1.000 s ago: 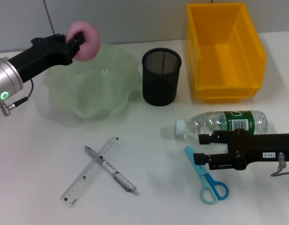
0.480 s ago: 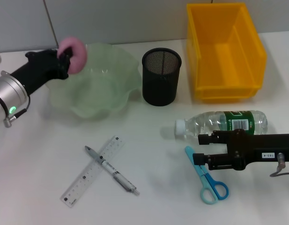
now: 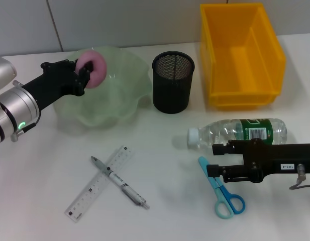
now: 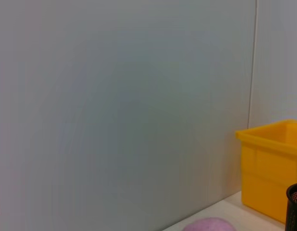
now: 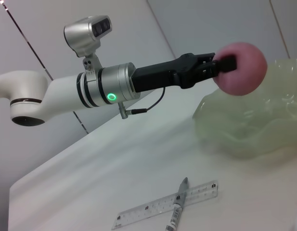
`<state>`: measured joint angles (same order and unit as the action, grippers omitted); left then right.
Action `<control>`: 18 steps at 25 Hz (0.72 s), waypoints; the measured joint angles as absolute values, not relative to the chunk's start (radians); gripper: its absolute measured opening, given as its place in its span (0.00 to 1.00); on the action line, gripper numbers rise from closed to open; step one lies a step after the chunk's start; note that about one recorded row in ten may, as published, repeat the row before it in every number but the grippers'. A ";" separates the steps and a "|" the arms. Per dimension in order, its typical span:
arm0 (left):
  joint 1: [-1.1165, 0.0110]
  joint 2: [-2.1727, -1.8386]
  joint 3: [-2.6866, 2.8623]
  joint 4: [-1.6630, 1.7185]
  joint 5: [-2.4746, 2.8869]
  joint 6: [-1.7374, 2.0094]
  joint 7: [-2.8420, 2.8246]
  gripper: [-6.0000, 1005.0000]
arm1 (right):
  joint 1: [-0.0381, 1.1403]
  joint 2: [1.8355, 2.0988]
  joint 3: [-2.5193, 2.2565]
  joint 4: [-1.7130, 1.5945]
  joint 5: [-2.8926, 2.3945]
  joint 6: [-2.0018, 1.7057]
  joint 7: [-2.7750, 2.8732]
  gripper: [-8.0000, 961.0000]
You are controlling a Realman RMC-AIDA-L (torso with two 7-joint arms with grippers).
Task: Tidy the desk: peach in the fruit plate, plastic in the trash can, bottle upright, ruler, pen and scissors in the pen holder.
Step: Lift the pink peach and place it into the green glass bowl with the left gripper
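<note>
The left tool [image 3: 83, 75] grips the round pink peach [image 3: 93, 68] above the pale green ruffled glass fruit plate [image 3: 119, 98] near the white bench's [image 3: 39, 165] far-left edge; the right tool [image 3: 215, 160] – open – sits idle beside the light blue scissors [image 3: 222, 196].

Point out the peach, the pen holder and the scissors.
peach [image 3: 92, 69], head view, its pink side in the left gripper [image 3: 84, 75]
pen holder [image 3: 173, 88], head view, mesh wall
scissors [image 3: 230, 205], head view, finger loops
</note>
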<state>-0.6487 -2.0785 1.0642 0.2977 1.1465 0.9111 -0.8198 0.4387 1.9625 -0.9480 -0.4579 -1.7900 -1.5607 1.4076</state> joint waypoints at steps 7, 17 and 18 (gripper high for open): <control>-0.650 -2.079 1.065 0.298 1.146 0.915 -0.819 0.29 | 0.439 1.963 -0.948 -0.460 -1.790 -1.560 1.408 0.82; -0.650 -2.079 1.063 0.307 1.143 0.921 -0.820 0.66 | 0.442 1.967 -0.942 -0.460 -1.790 -1.559 1.407 0.81; -0.649 -2.079 1.062 0.309 1.143 0.924 -0.822 0.67 | 0.443 1.968 -0.940 -0.460 -1.790 -1.559 1.406 0.81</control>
<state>-0.6493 -2.0785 1.0624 0.3089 1.1431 0.9235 -0.8218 0.4429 1.9680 -0.9403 -0.4602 -1.7900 -1.5585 1.4059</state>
